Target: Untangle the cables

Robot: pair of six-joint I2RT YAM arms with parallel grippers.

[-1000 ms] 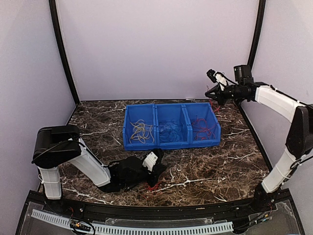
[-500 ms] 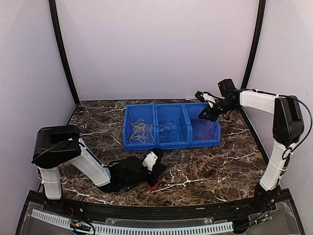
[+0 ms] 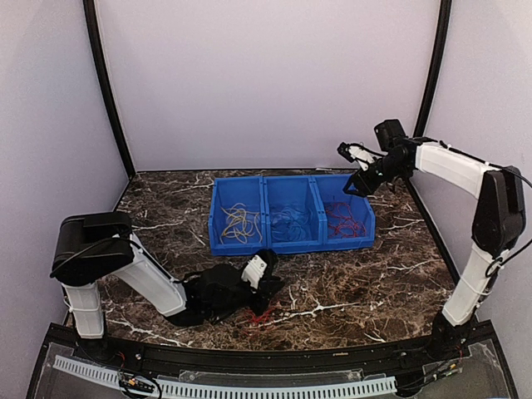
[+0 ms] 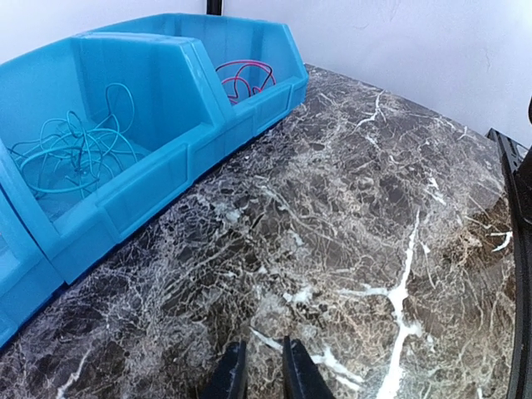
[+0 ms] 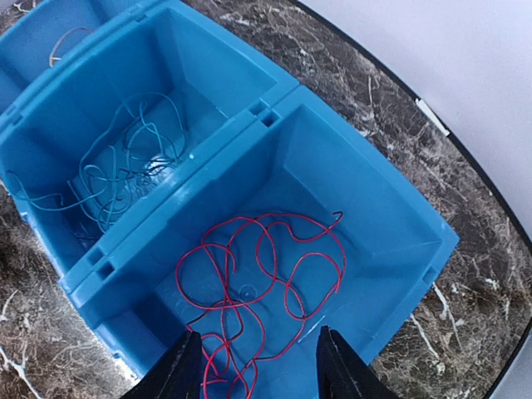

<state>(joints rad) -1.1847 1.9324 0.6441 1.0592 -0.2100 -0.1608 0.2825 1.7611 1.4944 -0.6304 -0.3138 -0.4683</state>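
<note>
Dark marble tabletop [image 3: 357, 283], pale lilac walls behind. R gripper [image 5: 258, 337] hangs w/ its fingers [image 5: 184, 370] spread wide and nothing between them, above the right-hand compartment of the blue three-compartment bin [image 3: 291, 246]. Red cables [image 5: 258, 274] lie in loose loops on that compartment's floor, directly below it. Next compartment over, the middle one, holds teal cables [image 5: 125, 174] in a similar loose heap. The far-left one has yellowish cables [image 3: 239, 223]. L gripper [image 4: 264, 376] sits low at the near side of the table, in front of the bin and apart from it. Its fingers [image 4: 297, 372] are drawn almost together w/ just a thin slit of marble showing between them. Can't tell if anything's pinched there. From the top cam, a loose red cable [image 3: 264, 314] lies on the marble just beside the L gripper, on its near side, partly tucked under the black wrist. Whether it touches the fingers, can't say.
</note>
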